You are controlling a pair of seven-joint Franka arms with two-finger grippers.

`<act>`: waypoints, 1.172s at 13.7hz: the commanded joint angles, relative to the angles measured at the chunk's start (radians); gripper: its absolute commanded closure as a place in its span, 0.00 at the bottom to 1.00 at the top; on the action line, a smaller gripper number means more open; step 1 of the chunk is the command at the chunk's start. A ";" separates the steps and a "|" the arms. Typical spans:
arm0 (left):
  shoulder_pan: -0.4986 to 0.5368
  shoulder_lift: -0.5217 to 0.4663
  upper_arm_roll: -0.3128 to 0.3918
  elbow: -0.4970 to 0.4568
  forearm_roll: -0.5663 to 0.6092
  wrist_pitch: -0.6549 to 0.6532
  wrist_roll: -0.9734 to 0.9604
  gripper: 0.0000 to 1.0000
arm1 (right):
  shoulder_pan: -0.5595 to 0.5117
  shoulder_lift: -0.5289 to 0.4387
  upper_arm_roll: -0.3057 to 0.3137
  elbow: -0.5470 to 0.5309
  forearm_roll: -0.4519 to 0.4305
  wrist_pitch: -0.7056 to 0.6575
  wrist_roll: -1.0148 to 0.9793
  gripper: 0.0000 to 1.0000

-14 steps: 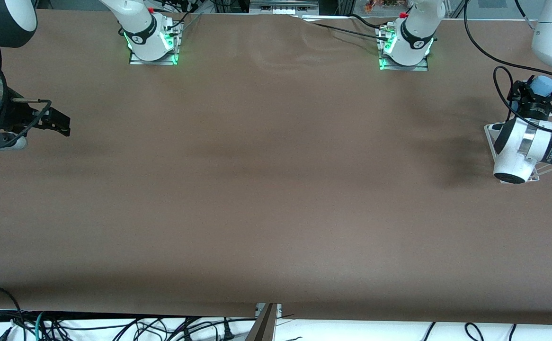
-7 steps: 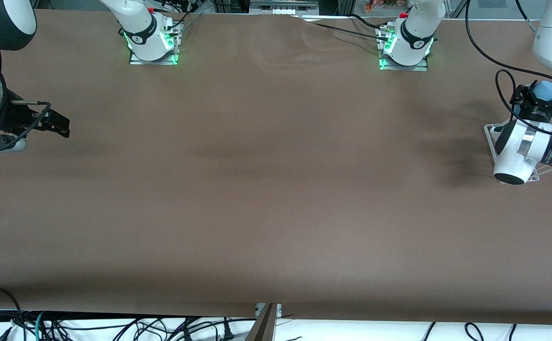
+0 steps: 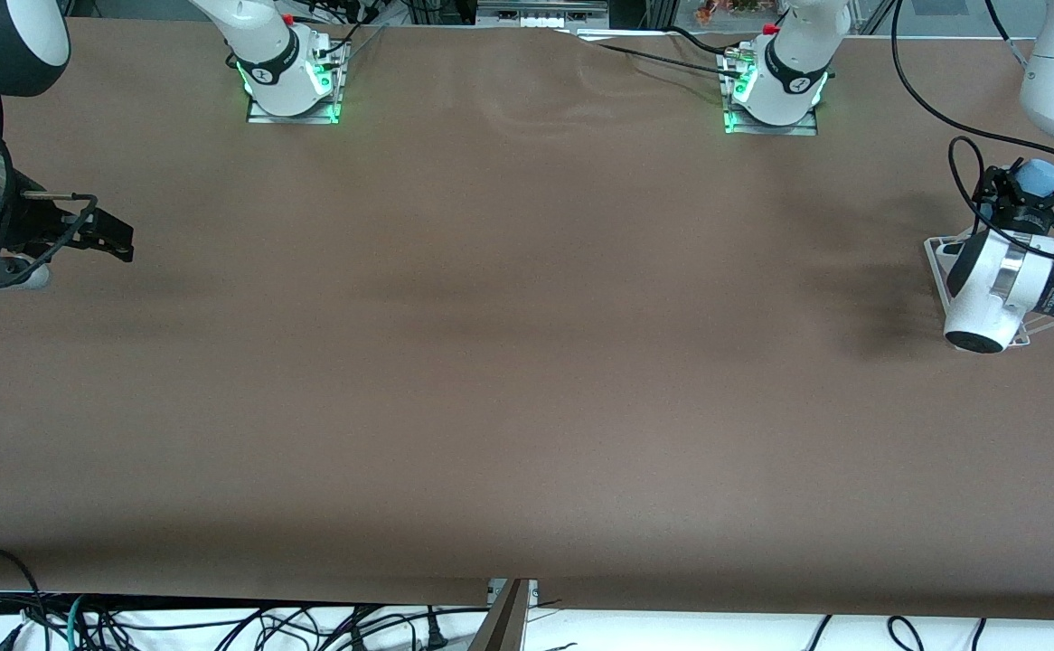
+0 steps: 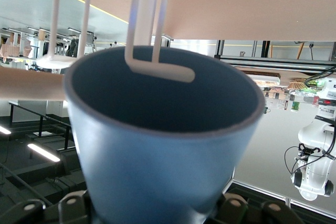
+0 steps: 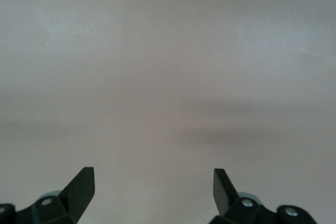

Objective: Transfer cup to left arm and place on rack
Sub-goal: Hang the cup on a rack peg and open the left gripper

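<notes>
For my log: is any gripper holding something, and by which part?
The left gripper holds the light-blue cup by its base end; the right gripper holds nothing.

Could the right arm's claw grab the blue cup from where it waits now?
Probably not. The right claw waits open over the table's right-arm end, while the cup sits in the left claw at the rack, a peg already inside it.

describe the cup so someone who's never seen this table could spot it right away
Go to the left arm's end of the table, where the clear, white-edged rack sits partly under the left arm's wrist. The left gripper is over the rack, and the cup sits between its black fingers, with a looped white rack peg reaching into its mouth. It is the only light-blue thing there.
</notes>
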 commanded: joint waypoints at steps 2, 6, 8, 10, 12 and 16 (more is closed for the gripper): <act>-0.007 -0.002 -0.008 0.012 0.027 -0.014 -0.003 0.00 | -0.008 0.004 0.005 0.015 -0.002 -0.008 0.002 0.00; -0.031 -0.002 -0.008 0.041 0.025 -0.034 0.000 0.00 | -0.005 0.004 0.007 0.021 -0.004 -0.002 -0.006 0.00; -0.039 -0.005 -0.009 0.078 0.016 -0.046 0.006 0.00 | -0.005 0.004 0.007 0.021 -0.002 -0.002 -0.006 0.00; -0.041 -0.011 -0.018 0.159 -0.034 -0.054 0.015 0.00 | -0.004 0.004 0.007 0.026 -0.002 -0.002 -0.011 0.00; -0.050 -0.019 -0.029 0.288 -0.154 -0.084 0.026 0.00 | -0.004 0.004 0.007 0.024 -0.002 -0.002 -0.008 0.00; -0.059 -0.079 -0.153 0.471 -0.350 -0.156 0.003 0.00 | -0.007 0.004 0.007 0.026 -0.001 -0.002 0.001 0.00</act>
